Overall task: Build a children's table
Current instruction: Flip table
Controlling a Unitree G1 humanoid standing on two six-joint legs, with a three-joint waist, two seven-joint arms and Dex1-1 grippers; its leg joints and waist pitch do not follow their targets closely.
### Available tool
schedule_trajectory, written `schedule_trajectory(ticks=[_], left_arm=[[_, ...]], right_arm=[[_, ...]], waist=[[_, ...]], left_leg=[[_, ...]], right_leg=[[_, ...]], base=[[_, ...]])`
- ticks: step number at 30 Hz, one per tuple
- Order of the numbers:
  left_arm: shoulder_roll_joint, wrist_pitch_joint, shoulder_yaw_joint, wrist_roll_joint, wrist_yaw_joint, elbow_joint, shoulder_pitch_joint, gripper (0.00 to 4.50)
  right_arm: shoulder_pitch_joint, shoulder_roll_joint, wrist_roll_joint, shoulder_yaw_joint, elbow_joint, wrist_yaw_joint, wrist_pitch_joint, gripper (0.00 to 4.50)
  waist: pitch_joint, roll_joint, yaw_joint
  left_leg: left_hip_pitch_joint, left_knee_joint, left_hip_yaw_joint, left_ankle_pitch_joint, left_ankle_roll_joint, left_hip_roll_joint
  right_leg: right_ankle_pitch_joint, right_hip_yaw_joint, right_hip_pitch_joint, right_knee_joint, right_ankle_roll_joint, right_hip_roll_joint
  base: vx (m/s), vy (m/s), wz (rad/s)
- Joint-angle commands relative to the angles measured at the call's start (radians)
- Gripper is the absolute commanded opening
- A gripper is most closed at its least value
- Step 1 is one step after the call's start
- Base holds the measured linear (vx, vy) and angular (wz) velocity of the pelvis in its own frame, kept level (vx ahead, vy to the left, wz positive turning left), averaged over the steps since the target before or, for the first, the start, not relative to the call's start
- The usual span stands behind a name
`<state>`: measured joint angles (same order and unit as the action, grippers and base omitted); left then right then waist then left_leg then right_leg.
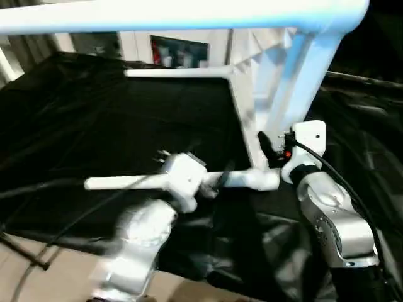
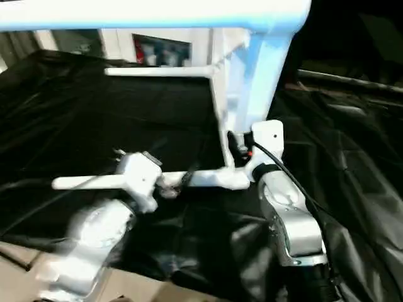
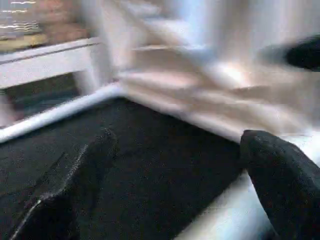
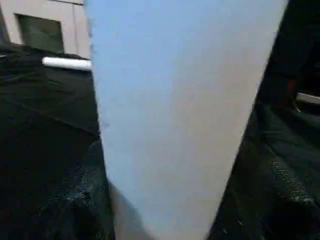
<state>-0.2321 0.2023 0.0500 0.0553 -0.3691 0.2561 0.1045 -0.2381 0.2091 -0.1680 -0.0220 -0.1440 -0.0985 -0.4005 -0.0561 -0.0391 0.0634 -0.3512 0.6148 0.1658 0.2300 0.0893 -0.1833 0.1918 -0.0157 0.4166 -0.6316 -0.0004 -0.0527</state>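
A black cloth point(image 1: 94, 126) covers the work table, and across its near part lies 1 white leg point(image 1: 119, 183), running level from a free tip on the left toward the right. The left gripper point(image 3: 175, 175) sits over the middle of that leg; in its wrist view the 2 black fingers point(image 3: 75, 185) stand wide apart with bare cloth between them and the leg's pale tube just by one fingertip — nothing is held. The left arm point(image 1: 141, 242) rises from the bottom edge, blurred. Farther back, another leg point(image 1: 179, 72) reaches out level to the left from the tabletop point(image 1: 249, 94), which stands on edge on the cloth with its ribbed underside facing left. Across the top of the head views runs a third leg point(image 1: 157, 16), level, joined at a rounded corner on the right to the tabletop's near edge, which slants down toward the right gripper point(image 1: 272, 151). That gripper sits at the foot of the slanting edge, where the near leg's right end also meets the tabletop's lower corner. In the right wrist view the tabletop's pale edge stands close before the camera, between the fingers — they appear closed about it, part open at its width, though the pads themselves are hard to make out. The silver right forearm point(image 1: 337, 223) climbs from the lower right, a black cable point(image 1: 340, 182) looping over it.
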Motion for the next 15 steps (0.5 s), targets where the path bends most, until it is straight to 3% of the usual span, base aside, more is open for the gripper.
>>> schedule_trajectory(ticks=[1, 2, 4, 6, 11, 15], left_arm=[[0.032, 0.036, 0.003, 0.035, 0.024, 0.035, 0.012, 4.5], [0.039, 0.039, -0.005, 0.04, 0.042, 0.031, 0.016, 4.5], [0.048, 0.036, -0.015, 0.035, 0.067, 0.025, 0.016, 4.5], [0.045, 0.047, -0.018, 0.033, 0.073, 0.036, 0.006, 4.5], [0.044, 0.126, -0.019, 0.032, 0.067, 0.061, 0.005, 4.5], [0.054, 0.121, -0.013, 0.038, 0.079, 0.045, 0.003, 4.5]], right_arm=[[-0.002, -0.001, -0.013, 0.012, -0.01, -0.015, 0.006, 3.19], [0.0, 0.0, -0.017, 0.012, -0.01, -0.022, 0.01, 3.19], [0.006, -0.001, -0.027, 0.013, -0.014, -0.033, 0.015, 3.19], [0.018, 0.001, -0.037, 0.014, -0.024, -0.052, 0.017, 3.19], [0.033, -0.005, -0.034, 0.018, -0.029, -0.067, 0.013, 3.19], [0.043, -0.004, -0.04, 0.021, -0.034, -0.071, 0.014, 3.19]], waist=[[0.051, 0.009, -0.003], [0.054, 0.01, 0.001], [0.056, 0.012, 0.002], [0.058, 0.008, 0.0], [0.058, 0.005, -0.004], [0.055, 0.006, -0.003]], left_leg=[[-0.007, -0.082, -0.011, 0.185, 0.03, -0.025], [0.005, -0.079, -0.005, 0.181, 0.021, -0.027], [0.002, -0.08, -0.004, 0.166, 0.013, -0.028], [-0.008, -0.079, -0.006, 0.144, 0.002, -0.026], [-0.011, -0.077, -0.005, 0.129, -0.005, -0.026], [-0.01, -0.079, -0.006, 0.156, 0.0, -0.026]], right_leg=[[0.239, 0.034, -0.047, 0.084, -0.091, -0.05], [0.188, 0.036, -0.038, 0.082, -0.111, -0.047], [0.139, 0.036, -0.042, 0.078, -0.127, -0.047], [0.098, 0.036, -0.052, 0.072, -0.13, -0.051], [0.124, 0.036, -0.053, 0.075, -0.124, -0.054], [0.179, 0.036, -0.051, 0.081, -0.111, -0.054]], base=[[0.0, 0.0, 0.0], [0.0, 0.0, 0.0], [0.0, 0.0, 0.0], [0.0, 0.0, 0.0], [0.0, 0.0, 0.0], [0.0, 0.0, 0.0]])
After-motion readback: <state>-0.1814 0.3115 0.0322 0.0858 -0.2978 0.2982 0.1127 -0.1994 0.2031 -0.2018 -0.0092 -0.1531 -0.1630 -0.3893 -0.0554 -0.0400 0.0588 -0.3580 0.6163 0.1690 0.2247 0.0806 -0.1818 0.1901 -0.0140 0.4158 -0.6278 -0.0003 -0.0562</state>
